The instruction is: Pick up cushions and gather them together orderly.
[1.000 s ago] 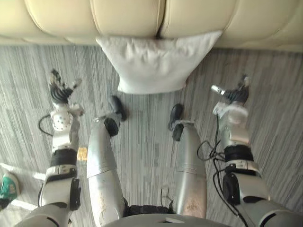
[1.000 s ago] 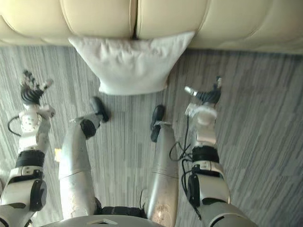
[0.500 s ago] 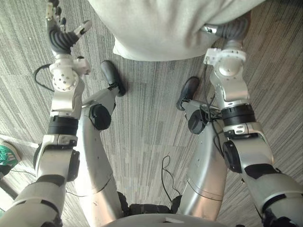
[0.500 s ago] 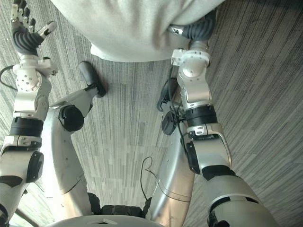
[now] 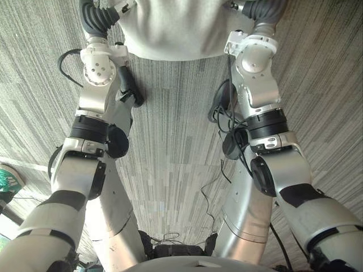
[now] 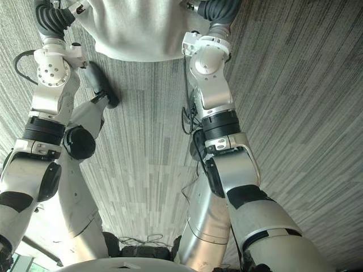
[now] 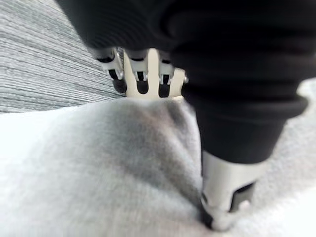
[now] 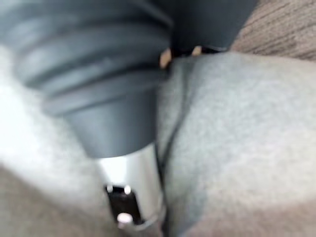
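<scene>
A pale grey cushion point(image 5: 176, 28) lies on the carpet at the top of the eye views. My left hand point(image 5: 96, 17) is at its left edge and my right hand point(image 5: 264, 8) at its right edge. In the left wrist view the thumb point(image 7: 224, 197) digs into the cushion point(image 7: 98, 163), and the fingers point(image 7: 143, 69) reach round its far side. The right wrist view shows that hand's thumb point(image 8: 133, 187) pressed into a crease of the cushion point(image 8: 237, 123). Both hands pinch the cloth.
Grey striped carpet point(image 5: 170, 141) covers the floor all around. A green shoe point(image 5: 8, 178) sits at the far left edge.
The view has tipped further down, so the sofa is out of sight. My left hand, spread open beside the cushion before, now grips its left edge. The right hand has closed in on the right edge.
</scene>
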`<state>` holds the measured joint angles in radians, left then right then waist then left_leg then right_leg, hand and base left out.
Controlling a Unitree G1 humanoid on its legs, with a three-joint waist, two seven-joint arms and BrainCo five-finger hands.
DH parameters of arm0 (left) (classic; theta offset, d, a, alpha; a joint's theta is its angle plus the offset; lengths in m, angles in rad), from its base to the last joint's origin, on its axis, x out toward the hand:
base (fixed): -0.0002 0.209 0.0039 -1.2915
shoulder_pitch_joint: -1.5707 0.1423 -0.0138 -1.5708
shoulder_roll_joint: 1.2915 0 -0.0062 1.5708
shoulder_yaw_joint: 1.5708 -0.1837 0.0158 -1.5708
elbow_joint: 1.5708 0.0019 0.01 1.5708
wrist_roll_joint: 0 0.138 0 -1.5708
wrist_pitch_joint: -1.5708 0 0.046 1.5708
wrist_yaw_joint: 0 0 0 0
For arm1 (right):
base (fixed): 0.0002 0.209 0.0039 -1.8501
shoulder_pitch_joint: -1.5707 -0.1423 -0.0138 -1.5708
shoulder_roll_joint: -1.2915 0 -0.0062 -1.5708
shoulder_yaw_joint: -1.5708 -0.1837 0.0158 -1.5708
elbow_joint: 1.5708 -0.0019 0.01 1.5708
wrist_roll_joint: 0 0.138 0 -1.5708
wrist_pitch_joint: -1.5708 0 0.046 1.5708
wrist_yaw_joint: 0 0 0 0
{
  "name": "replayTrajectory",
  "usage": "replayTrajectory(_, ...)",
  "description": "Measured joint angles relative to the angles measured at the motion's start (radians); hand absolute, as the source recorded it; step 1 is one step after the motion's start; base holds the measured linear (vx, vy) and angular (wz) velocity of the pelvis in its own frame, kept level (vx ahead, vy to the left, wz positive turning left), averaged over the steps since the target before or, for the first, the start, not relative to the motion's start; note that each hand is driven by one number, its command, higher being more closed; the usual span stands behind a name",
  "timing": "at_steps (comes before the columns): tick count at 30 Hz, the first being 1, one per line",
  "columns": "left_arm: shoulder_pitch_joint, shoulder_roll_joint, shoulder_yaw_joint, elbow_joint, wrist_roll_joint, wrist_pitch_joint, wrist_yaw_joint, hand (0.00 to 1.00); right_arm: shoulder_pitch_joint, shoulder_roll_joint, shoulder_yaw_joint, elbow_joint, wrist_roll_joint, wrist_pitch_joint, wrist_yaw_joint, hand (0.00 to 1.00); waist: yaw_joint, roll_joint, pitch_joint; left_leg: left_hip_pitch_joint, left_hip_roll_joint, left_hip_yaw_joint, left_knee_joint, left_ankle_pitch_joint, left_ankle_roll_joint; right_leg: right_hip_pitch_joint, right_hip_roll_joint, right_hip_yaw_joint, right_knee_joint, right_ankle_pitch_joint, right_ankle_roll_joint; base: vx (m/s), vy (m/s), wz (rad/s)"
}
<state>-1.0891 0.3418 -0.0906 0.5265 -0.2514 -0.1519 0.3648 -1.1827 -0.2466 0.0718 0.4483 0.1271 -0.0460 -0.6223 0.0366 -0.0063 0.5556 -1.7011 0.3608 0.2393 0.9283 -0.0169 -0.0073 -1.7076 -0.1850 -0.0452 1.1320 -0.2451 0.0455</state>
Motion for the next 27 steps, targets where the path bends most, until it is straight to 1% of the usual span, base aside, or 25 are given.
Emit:
replayTrajectory(5, -0.011, 0.01, -0.001, -0.003, -0.002, 0.0, 0.005, 1.0, -0.003, 0.004, 0.0, -0.04, 0.025, 0.0, 0.0, 1.0, 0.0, 0.0, 0.0, 0.011, 0.0, -0.001, -0.07, 0.045, -0.005, 0.007, 0.006, -0.025, -0.049, 0.027, -0.016, -0.03, -0.044, -0.03)
replayTrajectory(9, -0.011, 0.032, 0.0, -0.004, -0.018, 0.0, 0.009, 1.0, -0.003, 0.009, 0.0, -0.044, 0.036, 0.0, 0.0, 1.0, 0.0, 0.0, 0.0, 0.019, -0.002, -0.009, -0.101, 0.068, -0.008, 0.019, 0.014, -0.036, -0.069, 0.039, -0.021, -0.03, -0.053, 0.0)
replayTrajectory(11, 0.003, 0.043, 0.001, -0.006, -0.024, 0.0, 0.009, 1.0, 0.002, 0.023, -0.002, -0.049, 0.045, 0.0, 0.001, 1.0, -0.004, -0.001, 0.0, 0.038, -0.003, -0.007, -0.116, 0.075, -0.008, 0.033, 0.016, -0.04, -0.078, 0.047, -0.021, -0.02, -0.064, 0.02)
replayTrajectory(14, 0.018, 0.041, 0.002, -0.008, -0.031, 0.0, 0.014, 1.0, 0.068, 0.043, -0.004, -0.147, 0.045, 0.0, 0.002, 1.0, -0.008, 0.0, -0.001, 0.067, -0.003, -0.003, -0.121, 0.077, -0.009, 0.056, 0.018, -0.04, -0.079, 0.046, -0.02, -0.01, -0.053, 0.01)
replayTrajectory(15, 0.032, 0.04, 0.004, -0.034, -0.032, 0.011, 0.023, 1.0, 0.089, 0.056, -0.004, -0.168, 0.045, 0.0, 0.003, 1.0, -0.016, -0.001, -0.002, 0.086, -0.003, -0.004, -0.133, 0.081, -0.009, 0.078, 0.018, -0.045, -0.089, 0.048, -0.022, -0.01, -0.038, -0.03)
replayTrajectory(18, 0.097, 0.029, 0.012, -0.13, -0.031, 0.014, 0.034, 1.0, 0.142, 0.077, -0.014, -0.202, 0.045, -0.001, 0.007, 1.0, -0.024, -0.001, -0.003, 0.148, -0.002, -0.004, -0.156, 0.087, -0.01, 0.143, 0.021, -0.052, -0.112, 0.05, -0.024, -0.02, -0.05, -0.05)
replayTrajectory(20, 0.191, 0.001, 0.025, -0.251, -0.03, 0.014, 0.043, 1.0, 0.239, 0.102, -0.016, -0.283, 0.045, -0.002, 0.013, 1.0, -0.025, -0.001, -0.006, 0.249, 0.0, -0.004, -0.193, 0.091, -0.018, 0.246, 0.034, -0.059, -0.157, 0.055, -0.026, -0.01, -0.05, -0.14)
replayTrajectory(22, 0.243, -0.02, 0.038, -0.324, -0.029, 0.01, 0.043, 1.0, 0.301, 0.118, -0.016, -0.331, 0.044, -0.024, 0.031, 1.0, -0.028, -0.002, -0.014, 0.311, 0.001, -0.003, -0.217, 0.093, -0.023, 0.312, 0.036, -0.069, -0.184, 0.059, -0.029, 0.0, -0.033, -0.09)
replayTrajectory(23, 0.275, -0.032, 0.051, -0.378, -0.028, 0.007, 0.043, 1.0, 0.345, 0.127, -0.016, -0.379, 0.044, -0.032, 0.045, 1.0, -0.032, -0.002, -0.014, 0.36, 0.003, -0.004, -0.232, 0.09, -0.029, 0.367, 0.039, -0.078, -0.204, 0.06, -0.03, -0.01, -0.046, -0.06)
replayTrajectory(24, 0.312, -0.056, 0.052, -0.416, -0.027, -0.008, 0.043, 1.0, 0.39, 0.136, -0.015, -0.409, 0.042, -0.053, 0.055, 1.0, -0.035, -0.002, -0.025, 0.407, 0.002, -0.004, -0.25, 0.084, -0.034, 0.417, 0.046, -0.079, -0.228, 0.061, -0.028, -0.01, -0.053, -0.08)
replayTrajectory(25, 0.352, -0.073, 0.052, -0.441, -0.022, -0.023, 0.042, 1.0, 0.434, 0.146, -0.015, -0.429, 0.039, -0.074, 0.065, 1.0, -0.035, -0.003, -0.074, 0.408, 0.002, -0.003, -0.259, 0.081, -0.036, 0.418, 0.05, -0.079, -0.241, 0.062, -0.026, 0.01, -0.044, -0.08)
replayTrajectory(26, 0.408, -0.099, 0.053, -0.507, -0.018, -0.031, 0.042, 1.0, 0.493, 0.157, -0.016, -0.479, 0.031, -0.099, 0.084, 1.0, -0.037, -0.003, -0.11, 0.447, 0.002, 0.005, -0.266, 0.076, -0.04, 0.458, 0.051, -0.081, -0.259, 0.059, -0.018, 0.03, -0.038, -0.1)
replayTrajectory(27, 0.444, -0.123, 0.053, -0.548, -0.016, -0.033, 0.041, 1.0, 0.531, 0.162, -0.017, -0.511, 0.03, -0.108, 0.096, 1.0, -0.037, -0.003, -0.11, 0.502, 0.003, 0.007, -0.266, 0.074, -0.044, 0.517, 0.053, -0.081, -0.269, 0.062, -0.022, 0.04, -0.029, -0.08)
